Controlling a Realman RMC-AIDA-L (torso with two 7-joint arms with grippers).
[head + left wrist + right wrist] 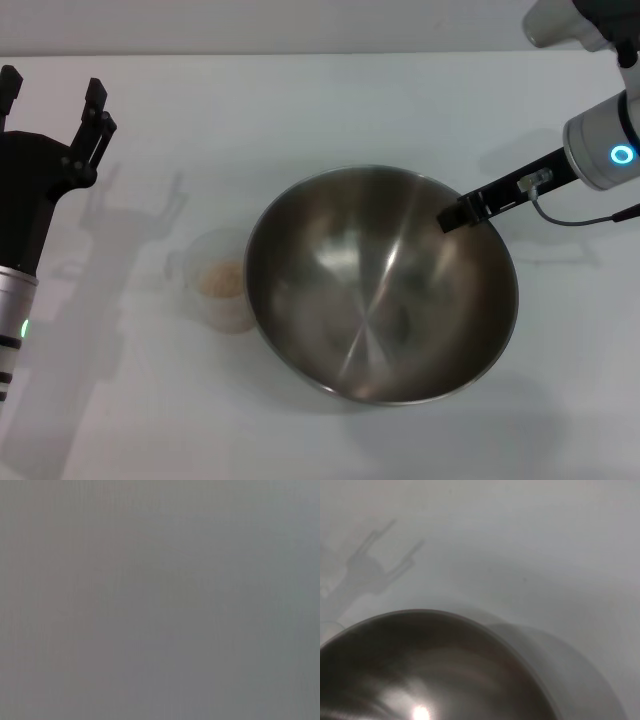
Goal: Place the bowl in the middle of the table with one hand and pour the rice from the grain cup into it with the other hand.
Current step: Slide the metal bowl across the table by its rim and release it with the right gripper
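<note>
Steel fills the middle of the plain white tabletop [400, 100]: a large round shiny stainless-steel mixing bowl [380, 285] rests there, its brushed inside bare. The right gripper [452, 218] reaches in from the right, its black fingers pinching the bowl's far right rim. Just beside the bowl's left wall stands a small clear plastic grain cup [220, 282] holding pale beige rice [220, 280]. The left gripper [55, 105] hovers well left of the cup, fingers spread, holding nothing.

Left gripper [55, 100] raised, fingers spread; right gripper [455, 214] lowered
</note>
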